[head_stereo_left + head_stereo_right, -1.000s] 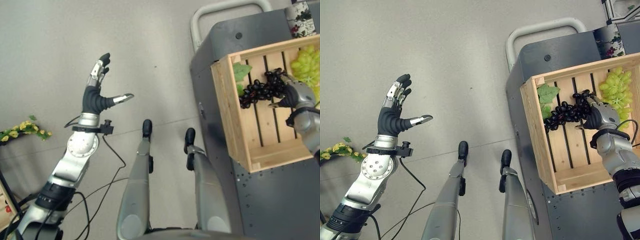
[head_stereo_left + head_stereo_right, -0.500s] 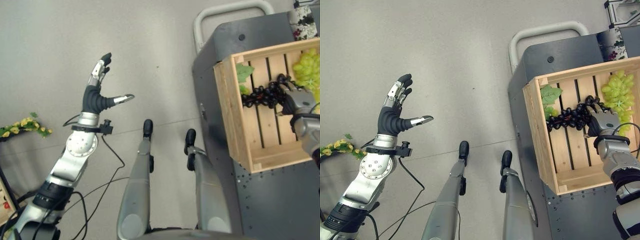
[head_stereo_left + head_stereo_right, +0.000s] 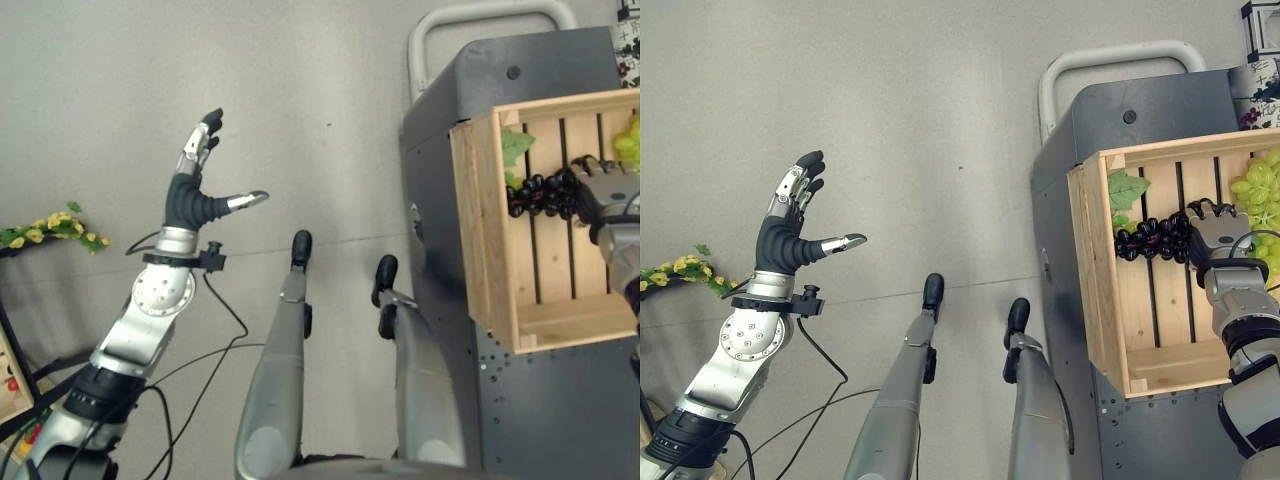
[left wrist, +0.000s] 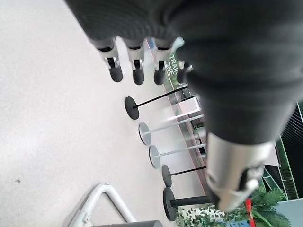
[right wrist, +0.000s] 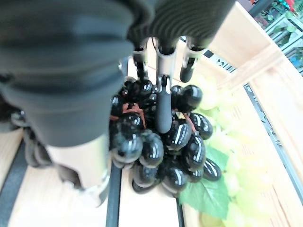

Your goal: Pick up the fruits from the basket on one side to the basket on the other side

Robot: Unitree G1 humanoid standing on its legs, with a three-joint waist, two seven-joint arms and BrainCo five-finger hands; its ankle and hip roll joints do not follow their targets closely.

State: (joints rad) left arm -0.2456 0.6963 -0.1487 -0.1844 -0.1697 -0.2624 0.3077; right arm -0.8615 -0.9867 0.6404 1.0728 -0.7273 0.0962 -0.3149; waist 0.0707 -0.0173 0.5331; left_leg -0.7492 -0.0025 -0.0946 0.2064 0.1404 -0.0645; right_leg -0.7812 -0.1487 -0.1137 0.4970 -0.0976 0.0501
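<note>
Wooden crate [image 3: 1102, 300] is still holding all the fruit: black grapes [image 3: 1150, 238] lie across its slats, green grapes [image 3: 1262, 190] beside them. Right hand [image 3: 1210, 238] curls around the black bunch, so I'd say transfer's barely begun. Left hand [image 3: 790, 225] hangs spread and empty, well away from the crate.

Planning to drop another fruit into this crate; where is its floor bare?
Bare slats lie in the wooden crate's near half, between the black grapes and the near wall. Crowded: far end, with the right robot hand, leaf, green grapes.
</note>
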